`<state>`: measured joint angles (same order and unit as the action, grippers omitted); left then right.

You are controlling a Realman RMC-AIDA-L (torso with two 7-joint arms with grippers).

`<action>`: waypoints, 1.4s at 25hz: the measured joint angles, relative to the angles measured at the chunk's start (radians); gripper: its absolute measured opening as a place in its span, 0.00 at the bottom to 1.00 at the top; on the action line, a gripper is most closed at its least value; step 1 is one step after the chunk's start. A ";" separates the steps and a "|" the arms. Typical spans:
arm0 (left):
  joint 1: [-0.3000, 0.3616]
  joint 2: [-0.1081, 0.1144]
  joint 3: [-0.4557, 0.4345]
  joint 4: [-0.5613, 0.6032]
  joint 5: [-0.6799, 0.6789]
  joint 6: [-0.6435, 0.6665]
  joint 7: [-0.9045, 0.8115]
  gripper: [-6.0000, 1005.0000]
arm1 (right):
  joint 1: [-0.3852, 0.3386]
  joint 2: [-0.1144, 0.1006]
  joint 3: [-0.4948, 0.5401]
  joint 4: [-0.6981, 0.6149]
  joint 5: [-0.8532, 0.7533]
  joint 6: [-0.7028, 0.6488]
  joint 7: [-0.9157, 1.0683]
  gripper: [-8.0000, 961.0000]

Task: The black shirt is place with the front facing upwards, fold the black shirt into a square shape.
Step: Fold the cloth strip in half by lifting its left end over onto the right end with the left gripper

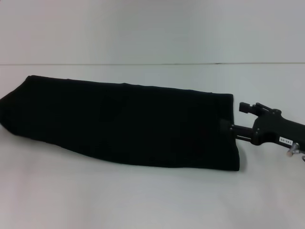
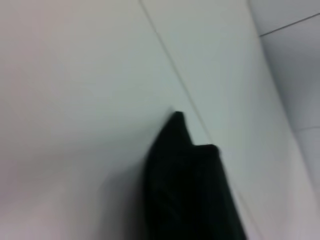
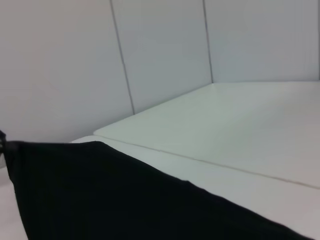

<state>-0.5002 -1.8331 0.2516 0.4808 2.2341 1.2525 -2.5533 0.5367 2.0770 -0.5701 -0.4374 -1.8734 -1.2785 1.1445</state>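
The right gripper (image 1: 228,130) meets the folded shirt's (image 1: 119,121) near edge; it is open.

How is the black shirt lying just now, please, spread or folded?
Folded: the black shirt forms a long narrow band, no sleeves or lettering showing; the right gripper is at its end.

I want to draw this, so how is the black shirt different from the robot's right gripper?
The black shirt is a big, soft, long folded band lying on the white table with its left end lifted; the right gripper is far smaller, hard and made of metal parts. The shirt lies across the middle, while the gripper reaches in from the robot's right and meets the shirt's right edge. The shirt is plain; the gripper's arm has a small white label. Both are black.
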 joint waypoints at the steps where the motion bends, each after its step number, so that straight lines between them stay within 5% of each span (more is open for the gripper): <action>1: -0.003 -0.001 -0.006 0.000 -0.007 0.014 0.006 0.02 | -0.006 0.001 0.001 0.000 0.000 0.002 -0.001 0.96; 8: -0.102 -0.010 -0.001 0.003 -0.135 0.182 0.040 0.02 | -0.037 0.003 0.026 0.002 0.000 0.019 0.000 0.95; 14: -0.269 -0.058 0.081 0.008 -0.140 0.214 0.042 0.02 | -0.069 0.001 0.063 0.007 0.000 0.020 -0.004 0.95; 19: -0.434 -0.210 0.244 0.039 -0.141 0.151 0.064 0.02 | -0.095 0.004 0.088 0.008 0.000 0.021 -0.008 0.94; 23: -0.450 -0.310 0.344 0.033 -0.143 0.074 0.082 0.02 | -0.107 0.005 0.089 0.010 -0.003 0.026 -0.003 0.94; 25: -0.443 -0.339 0.396 -0.014 -0.164 0.016 0.111 0.02 | -0.110 0.007 0.087 0.017 -0.004 0.037 -0.001 0.94; 30: -0.465 -0.343 0.436 -0.308 -0.275 -0.146 0.303 0.02 | -0.090 0.010 0.080 0.079 -0.005 0.086 -0.009 0.93; 35: -0.463 -0.342 0.438 -0.337 -0.289 -0.150 0.347 0.02 | -0.037 0.016 0.078 0.126 -0.006 0.143 -0.028 0.93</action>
<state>-0.9631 -2.1756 0.6898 0.1435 1.9446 1.1025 -2.2059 0.4996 2.0928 -0.4919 -0.3111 -1.8792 -1.1353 1.1168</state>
